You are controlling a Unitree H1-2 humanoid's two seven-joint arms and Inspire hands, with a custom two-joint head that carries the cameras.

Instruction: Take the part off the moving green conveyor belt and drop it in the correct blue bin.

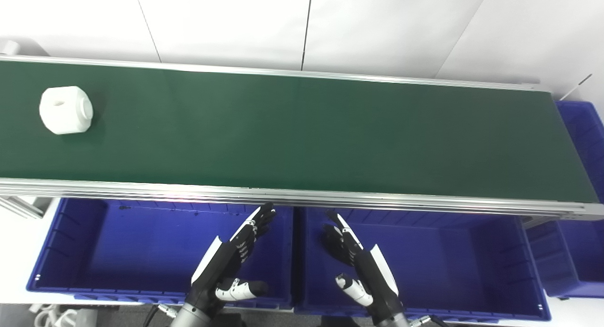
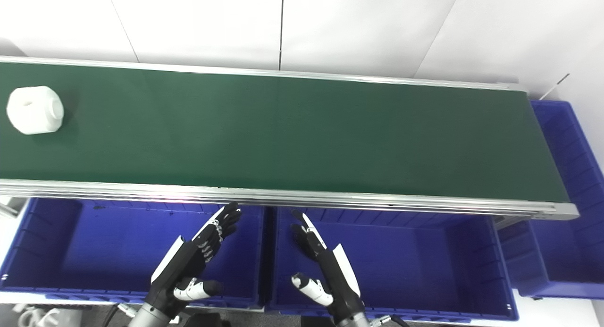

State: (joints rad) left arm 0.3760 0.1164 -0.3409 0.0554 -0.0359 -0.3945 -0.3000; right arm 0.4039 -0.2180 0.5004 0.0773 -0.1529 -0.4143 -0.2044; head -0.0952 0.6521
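A white blocky part (image 1: 65, 109) with a round face and a small hole on top lies on the green conveyor belt (image 1: 302, 133) at its far left; it also shows in the right eye view (image 2: 34, 109). My left hand (image 1: 231, 263) is open and empty, held over the left blue bin (image 1: 71, 251). My right hand (image 1: 361, 265) is open and empty, held over the middle blue bin (image 1: 472, 261). Both hands are below the belt's near rail, far from the part.
A third blue bin (image 1: 583, 143) stands past the belt's right end. The belt's aluminium rails (image 1: 302, 197) run along its front and back edges. A white wall is behind the belt.
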